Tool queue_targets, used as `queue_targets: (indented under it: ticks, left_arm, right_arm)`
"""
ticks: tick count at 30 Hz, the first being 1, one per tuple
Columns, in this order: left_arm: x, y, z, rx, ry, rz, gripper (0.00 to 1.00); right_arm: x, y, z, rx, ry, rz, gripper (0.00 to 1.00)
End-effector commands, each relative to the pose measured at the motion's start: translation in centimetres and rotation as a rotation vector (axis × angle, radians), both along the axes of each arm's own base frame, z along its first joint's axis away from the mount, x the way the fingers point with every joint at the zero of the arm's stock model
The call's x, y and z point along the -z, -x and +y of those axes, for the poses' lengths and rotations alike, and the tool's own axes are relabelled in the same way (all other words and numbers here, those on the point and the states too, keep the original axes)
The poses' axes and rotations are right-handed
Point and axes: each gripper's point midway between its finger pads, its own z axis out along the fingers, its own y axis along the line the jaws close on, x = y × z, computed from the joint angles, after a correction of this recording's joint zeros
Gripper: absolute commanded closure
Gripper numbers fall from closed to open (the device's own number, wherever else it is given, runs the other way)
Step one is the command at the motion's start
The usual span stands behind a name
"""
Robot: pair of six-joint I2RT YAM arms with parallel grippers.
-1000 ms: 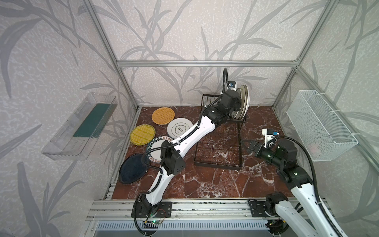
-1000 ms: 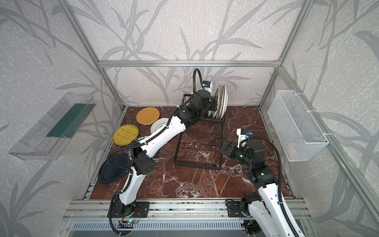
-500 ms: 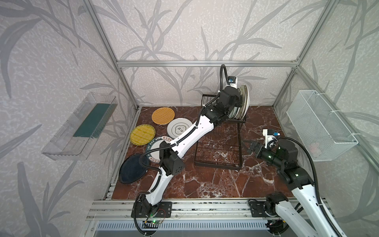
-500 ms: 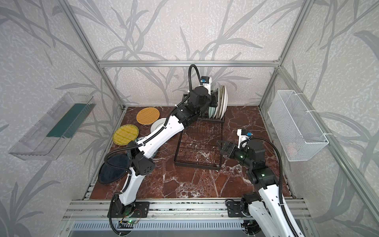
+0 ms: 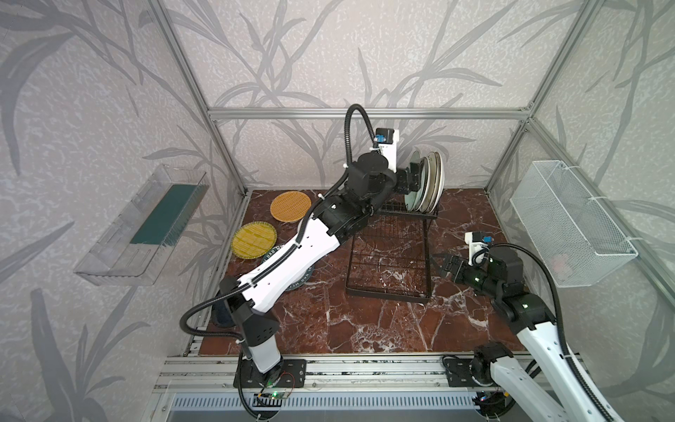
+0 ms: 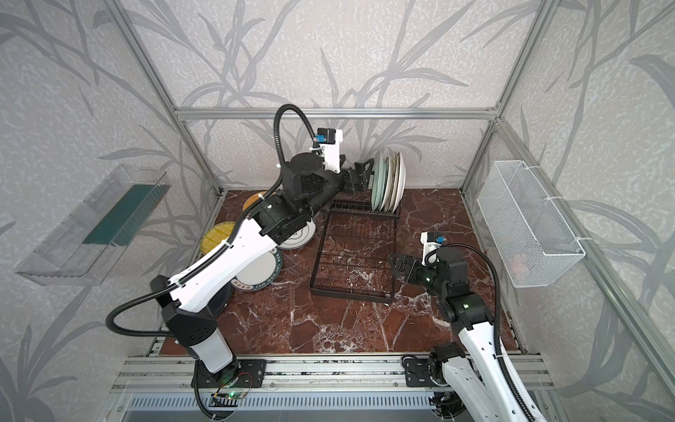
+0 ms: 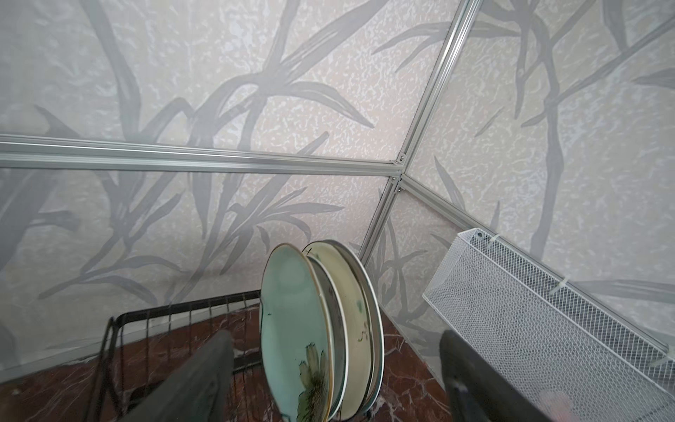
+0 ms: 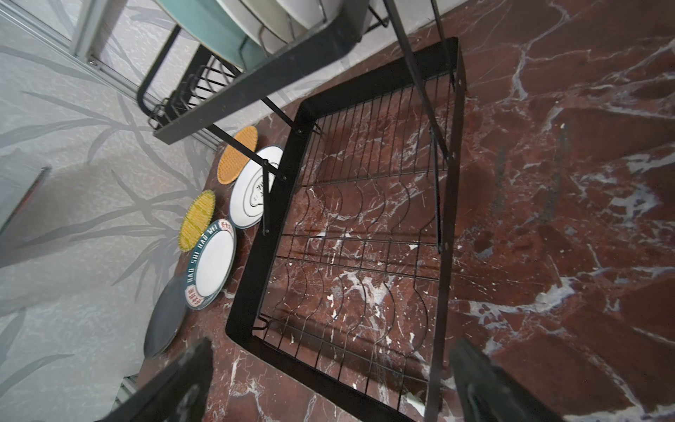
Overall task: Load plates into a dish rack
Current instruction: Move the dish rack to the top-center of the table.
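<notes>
While its jaws stand apart, the left gripper [image 6: 365, 175] sits just beside a glossy pale teal round plate [image 7: 296, 321].
The plate stands upright in the black wire dish rack [image 6: 319, 252]; the right gripper [image 6: 396, 266], also spread, hovers nearby.

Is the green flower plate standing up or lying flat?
Standing up: the flower plate rests on its edge in the dish rack slots, beside other upright plates.

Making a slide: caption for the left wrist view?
Open left gripper facing the teal flower plate standing in the dish rack.
</notes>
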Motion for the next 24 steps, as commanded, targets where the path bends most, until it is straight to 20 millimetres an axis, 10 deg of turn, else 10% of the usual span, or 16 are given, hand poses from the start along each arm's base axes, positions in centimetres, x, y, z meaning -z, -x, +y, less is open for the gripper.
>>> queue_targets:
  ticks: [1,10,17,24]
  left_arm:
    - [2.3,1.8,4.2,-0.069,-0.045,0.007,0.08]
    - [16.3,7.4,16.6,-0.223,-0.19,0.339,0.07]
    - [27.2,8.8,13.5,-0.06,-0.248,0.654,0.18]
    - [33.2,5.9,12.1,-0.12,-0.32,0.756,0.27]
  right_arm:
    - [2.1,-0.2,0.2,-0.015,0.047,0.036,0.02]
    - [7.7,-2.5,1.4,-0.021,0.119,0.119,0.06]
    - [10.3,-4.9,1.5,-0.009,0.169,0.133,0.07]
    - [11.7,-6.4,1.7,-0.008,0.191,0.141,0.07]
